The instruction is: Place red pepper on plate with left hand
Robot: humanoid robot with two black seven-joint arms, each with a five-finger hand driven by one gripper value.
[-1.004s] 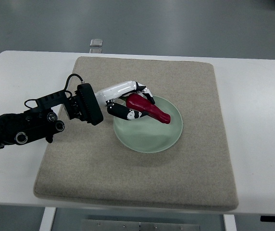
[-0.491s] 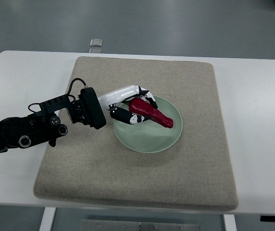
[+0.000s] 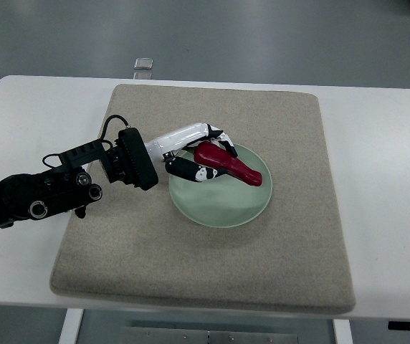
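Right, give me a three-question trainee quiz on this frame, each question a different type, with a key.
1. True or false: the red pepper is over the green plate.
2. Multiple choice: what lies directly under the plate? A) bare white table B) beige mat C) metal tray
3. Fill in: the left robot hand has its fingers curled around the ____.

Key: 1 true. 2 B, the beige mat, which lies on the white table. 3 red pepper.

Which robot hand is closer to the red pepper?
Left. The left hand is wrapped around the red pepper over the green plate. The right hand is not in the picture at all.
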